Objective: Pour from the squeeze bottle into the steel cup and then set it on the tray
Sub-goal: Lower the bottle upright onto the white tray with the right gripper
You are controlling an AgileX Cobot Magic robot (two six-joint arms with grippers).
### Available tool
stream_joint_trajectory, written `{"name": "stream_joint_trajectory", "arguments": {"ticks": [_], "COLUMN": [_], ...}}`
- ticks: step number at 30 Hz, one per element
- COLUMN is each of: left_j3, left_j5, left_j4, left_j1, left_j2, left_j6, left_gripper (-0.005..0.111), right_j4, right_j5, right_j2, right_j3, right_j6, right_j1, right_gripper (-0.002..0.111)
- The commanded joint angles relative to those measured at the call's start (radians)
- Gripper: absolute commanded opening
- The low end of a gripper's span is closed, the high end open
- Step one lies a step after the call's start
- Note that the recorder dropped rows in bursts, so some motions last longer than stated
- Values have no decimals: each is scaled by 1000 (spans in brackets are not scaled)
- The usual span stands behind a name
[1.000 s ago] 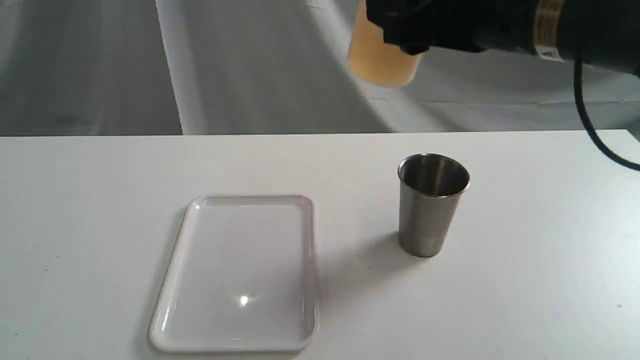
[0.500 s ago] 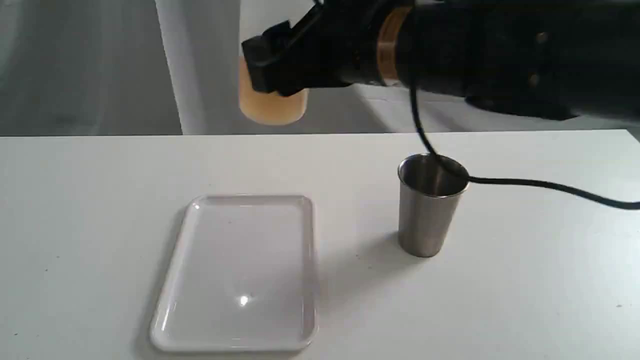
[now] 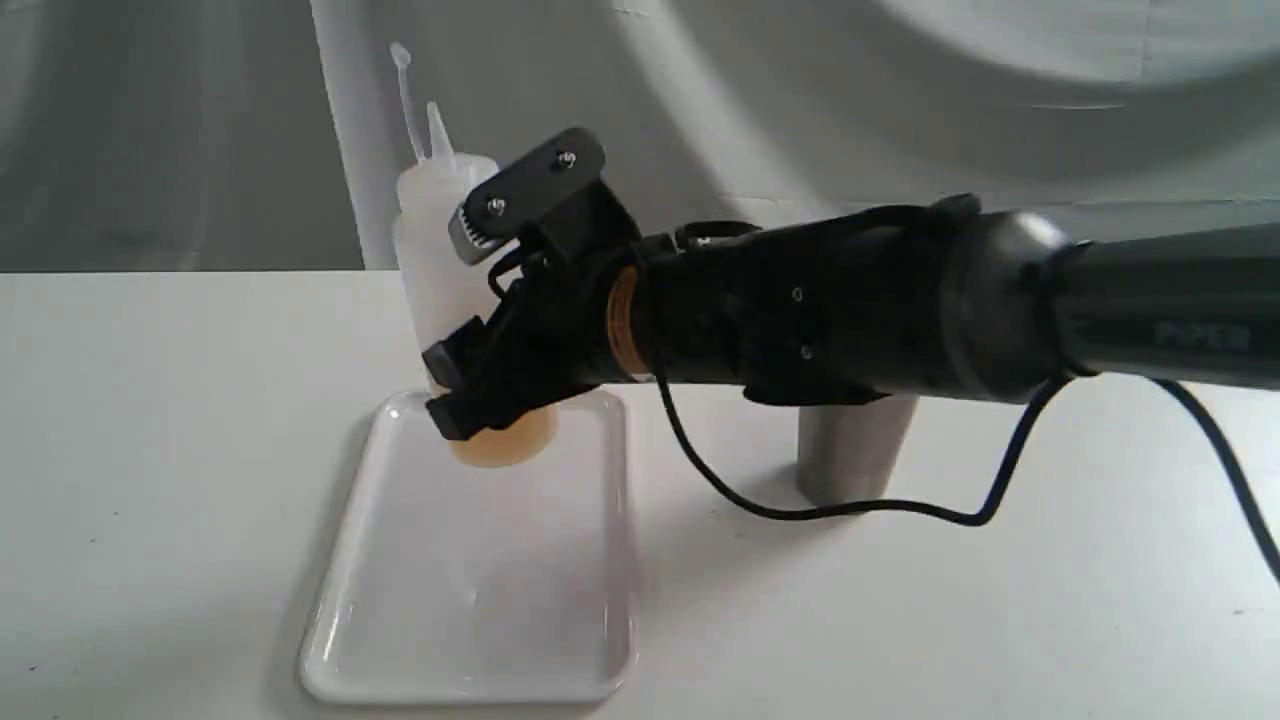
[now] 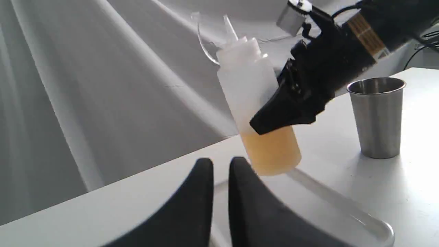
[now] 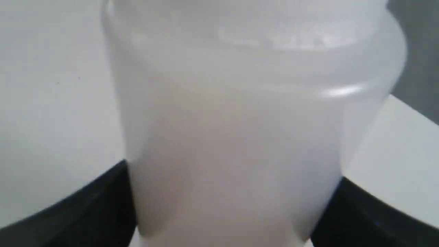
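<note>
Bottle clamped in our right gripper over the tray, we should seat it flat before releasing; left gripper nearly closed, empty.

Counter: white, flat, plain surface, a few small dark specks | Item 1: tray, white, glossy, low-rimmed, lying flat left of centre in exterior view | Item 2: steel cup, standing upright on its base, right of tray, well apart from it.
</note>
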Motion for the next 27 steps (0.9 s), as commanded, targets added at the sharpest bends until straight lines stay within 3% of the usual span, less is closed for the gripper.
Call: {"name": "stream_joint_trajectory", "arguments": {"ticks": [1, 14, 27], "left_j3": [4, 4, 4], "left_j5": [-6, -6, -6], "left_j4": [-2, -2, -2], "left_j1": [2, 2, 2], "left_j2": [3, 3, 3], "left_j6": [-3, -3, -3], "left_gripper": [8, 8, 8], "right_j4": [2, 325, 365], "right_j5": [-59, -245, -307], "right_j2": [22, 116, 174], "right_j3": [-12, -12, -12], "right_j6": [-48, -445, -576], "right_j1": [3, 3, 3], "right_gripper": [30, 30, 30]}}
